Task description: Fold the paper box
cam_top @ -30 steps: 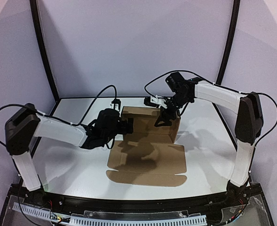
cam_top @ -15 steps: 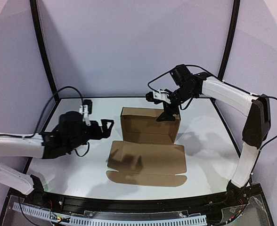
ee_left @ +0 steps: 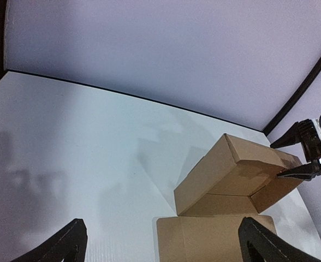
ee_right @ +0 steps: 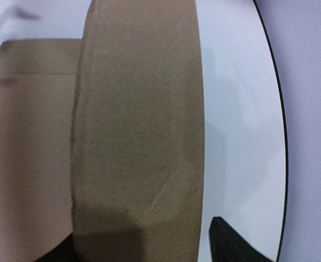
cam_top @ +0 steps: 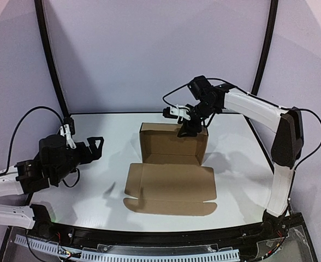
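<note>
Brown paper box (cam_top: pixel 171 147): wall-folding step. Right jaws straddle back wall, grip unclear; left jaws wide. Next: tuck wall inward.

Bright, soft light falls from overhead, even and without hard glare. The white tabletop (cam_top: pixel 248 180) carries only faint grey shadows: one just right of the plain brown cardboard box (cam_top: pixel 174 144), and paler smudges at the left of the left wrist view. The top view is sharp, though the tabletop's near edge bows in a wide-angle curve. In the right wrist view the cardboard sits very close – soft, grainy, out of focus – and darkens toward the bottom of the frame.
</note>
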